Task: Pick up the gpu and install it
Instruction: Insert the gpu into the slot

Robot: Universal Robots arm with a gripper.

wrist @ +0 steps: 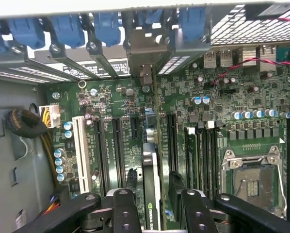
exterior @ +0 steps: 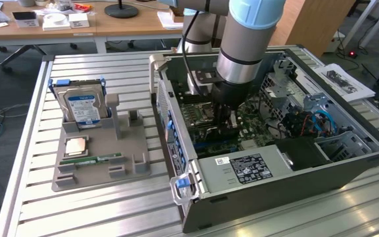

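Observation:
The gpu [wrist: 151,187] is a thin dark card standing on edge in a long slot of the green motherboard [wrist: 193,97]. It runs toward the row of blue rear-slot clips [wrist: 106,24]. My gripper [wrist: 154,178] hangs right over it inside the open computer case [exterior: 347,163]. One black finger [wrist: 132,177] is on each side of the card, and a narrow strip of board shows between the card and the other finger [wrist: 177,180]. The jaws are open and grip nothing. In the exterior view the gripper [exterior: 232,121] reaches down onto the board in the middle of the case.
A grey parts holder [exterior: 127,170] sits on the slatted table at the exterior view's left. It holds a blue-labelled hard drive [exterior: 84,106], a copper-topped chip [exterior: 76,146] and a green RAM stick [exterior: 100,160]. The empty CPU socket [wrist: 251,177] and cable bundles [wrist: 31,124] flank the slots.

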